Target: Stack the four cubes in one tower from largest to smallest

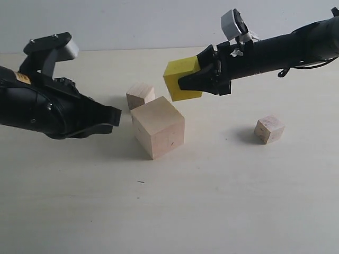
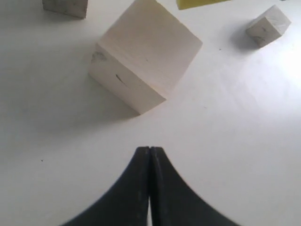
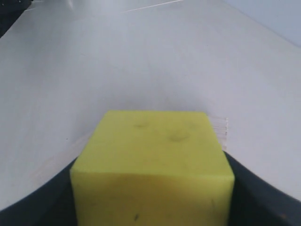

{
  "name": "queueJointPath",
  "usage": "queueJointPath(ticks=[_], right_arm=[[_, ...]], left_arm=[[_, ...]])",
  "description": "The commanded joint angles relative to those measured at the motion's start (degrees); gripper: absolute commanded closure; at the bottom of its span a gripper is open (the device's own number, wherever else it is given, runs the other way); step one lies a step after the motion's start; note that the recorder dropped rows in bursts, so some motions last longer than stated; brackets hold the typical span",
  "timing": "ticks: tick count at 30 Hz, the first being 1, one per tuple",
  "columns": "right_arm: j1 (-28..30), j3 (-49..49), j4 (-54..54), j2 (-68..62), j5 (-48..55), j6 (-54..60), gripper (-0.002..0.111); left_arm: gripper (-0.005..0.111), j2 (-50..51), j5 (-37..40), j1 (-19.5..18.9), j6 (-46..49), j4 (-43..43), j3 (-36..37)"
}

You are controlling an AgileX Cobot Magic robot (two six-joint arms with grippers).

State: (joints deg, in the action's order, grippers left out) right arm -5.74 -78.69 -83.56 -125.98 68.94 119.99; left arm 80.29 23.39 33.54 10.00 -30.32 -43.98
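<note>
Pale bare wood with faint grain on large cube (image 1: 158, 131), same matt wood on left small cube (image 1: 140, 95) and right small cube (image 1: 269, 129), smooth matt yellow cube (image 1: 180, 79) with faint scuffs, smooth matt table (image 1: 222, 211), black slightly glossy left gripper (image 2: 149, 160)

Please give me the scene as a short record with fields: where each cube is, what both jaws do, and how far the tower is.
large wood cube: on the table, nothing on top
yellow cube: in the air, clamped in the right jaws, not touching the large wood cube
rear small cube: on the table, close behind the large wood cube
right small cube: on the table, apart from the others
left jaws: shut, empty, raised to the left of the large wood cube
tower: not begun, no cube rests on another
</note>
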Motion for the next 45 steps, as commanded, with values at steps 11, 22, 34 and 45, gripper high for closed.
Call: queueJointPath(ticks=[11, 22, 34, 45], right_arm=[[7.2, -0.6, -0.5, 0.2, 1.0, -1.7, 0.108], [7.2, -0.6, -0.3, 0.2, 1.0, -2.1, 0.108], [7.1, -0.6, 1.3, 0.2, 1.0, -4.7, 0.108], [7.1, -0.6, 1.3, 0.2, 1.0, -4.8, 0.108]], left_arm=[[0.107, 18.1, -7.5, 0.5, 6.1, -7.0, -6.9], [0.107, 28.3, -10.1, -0.4, 6.3, -6.2, -13.8], [0.107, 28.8, -11.8, -3.8, 6.3, -4.4, -16.4], [0.107, 30.4, -9.1, -3.7, 6.4, -4.3, -19.0]])
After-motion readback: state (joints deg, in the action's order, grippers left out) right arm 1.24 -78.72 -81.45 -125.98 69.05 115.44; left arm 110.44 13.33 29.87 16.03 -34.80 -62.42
